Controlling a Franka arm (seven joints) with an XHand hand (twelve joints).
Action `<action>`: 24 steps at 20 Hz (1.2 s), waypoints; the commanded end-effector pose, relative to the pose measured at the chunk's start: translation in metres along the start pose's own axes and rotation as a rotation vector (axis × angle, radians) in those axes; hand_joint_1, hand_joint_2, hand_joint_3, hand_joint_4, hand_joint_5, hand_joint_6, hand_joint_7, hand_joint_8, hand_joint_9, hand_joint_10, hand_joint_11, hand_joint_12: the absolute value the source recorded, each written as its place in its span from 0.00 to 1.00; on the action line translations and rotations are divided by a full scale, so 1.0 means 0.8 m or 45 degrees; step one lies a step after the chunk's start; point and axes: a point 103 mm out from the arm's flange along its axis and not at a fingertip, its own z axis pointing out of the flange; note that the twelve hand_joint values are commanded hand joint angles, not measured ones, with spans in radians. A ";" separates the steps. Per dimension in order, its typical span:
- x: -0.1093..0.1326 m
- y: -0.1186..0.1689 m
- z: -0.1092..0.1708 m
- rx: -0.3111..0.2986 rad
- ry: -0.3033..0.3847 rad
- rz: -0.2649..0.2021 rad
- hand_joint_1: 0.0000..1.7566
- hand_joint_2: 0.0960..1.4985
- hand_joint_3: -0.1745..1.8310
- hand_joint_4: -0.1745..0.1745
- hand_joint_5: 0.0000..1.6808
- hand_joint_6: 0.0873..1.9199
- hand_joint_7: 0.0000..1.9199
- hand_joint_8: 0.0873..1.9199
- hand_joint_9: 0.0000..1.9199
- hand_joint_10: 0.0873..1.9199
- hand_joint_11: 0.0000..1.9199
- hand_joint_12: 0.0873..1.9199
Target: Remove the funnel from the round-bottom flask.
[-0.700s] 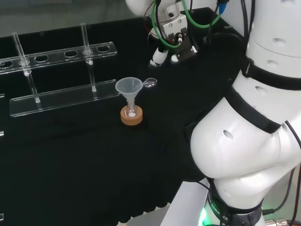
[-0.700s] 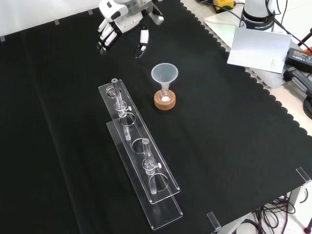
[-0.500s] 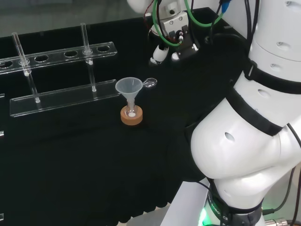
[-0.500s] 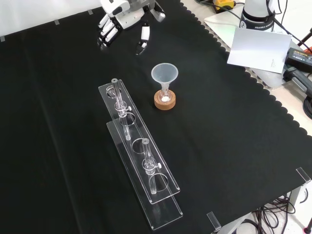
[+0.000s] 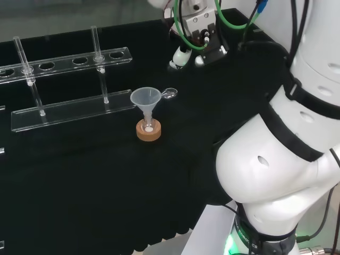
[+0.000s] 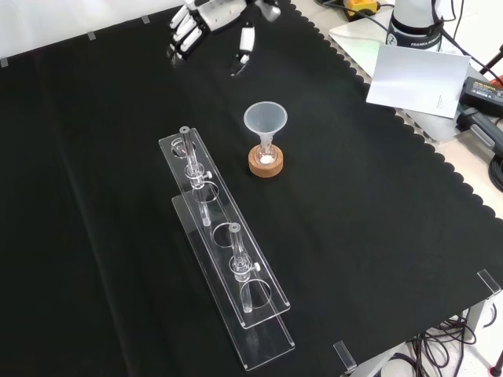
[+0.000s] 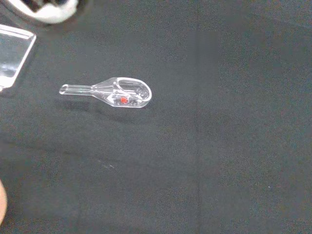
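Note:
A clear plastic funnel [image 5: 145, 98] stands with its stem in a small round-bottom flask [image 5: 149, 126], which sits in a cork ring [image 5: 141, 134] mid-cloth. The front view shows the funnel [image 6: 266, 119] above the cork ring [image 6: 266, 165] as well. My hand [image 5: 192, 52] hangs above the cloth, beyond and to the right of the funnel in the head view, well apart from it. In the front view the hand [image 6: 206, 17] is at the top edge, fingers relaxed and spread, holding nothing.
A clear acrylic test-tube rack [image 5: 69, 109] with two glass tubes stands left of the funnel in the head view; the rack [image 6: 224, 251] runs toward the left edge. A small clear scoop [image 7: 117, 94] with a red speck lies on the cloth near the funnel.
The hand has risen and drifted right in the front view, farther from the funnel. Funnel, flask and rack have not moved.

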 end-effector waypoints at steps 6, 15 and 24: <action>0.068 -0.086 -0.020 0.075 0.019 -0.030 0.38 0.38 0.30 0.41 0.19 0.00 0.10 0.30 0.27 0.27 0.21 0.68; 0.104 -0.120 -0.017 0.143 0.042 -0.091 0.37 0.38 0.28 0.43 0.16 0.00 0.06 0.29 0.23 0.28 0.20 0.70; 0.122 -0.113 -0.001 0.206 0.059 -0.152 0.35 0.38 0.25 0.45 0.10 0.00 0.00 0.26 0.15 0.33 0.18 0.73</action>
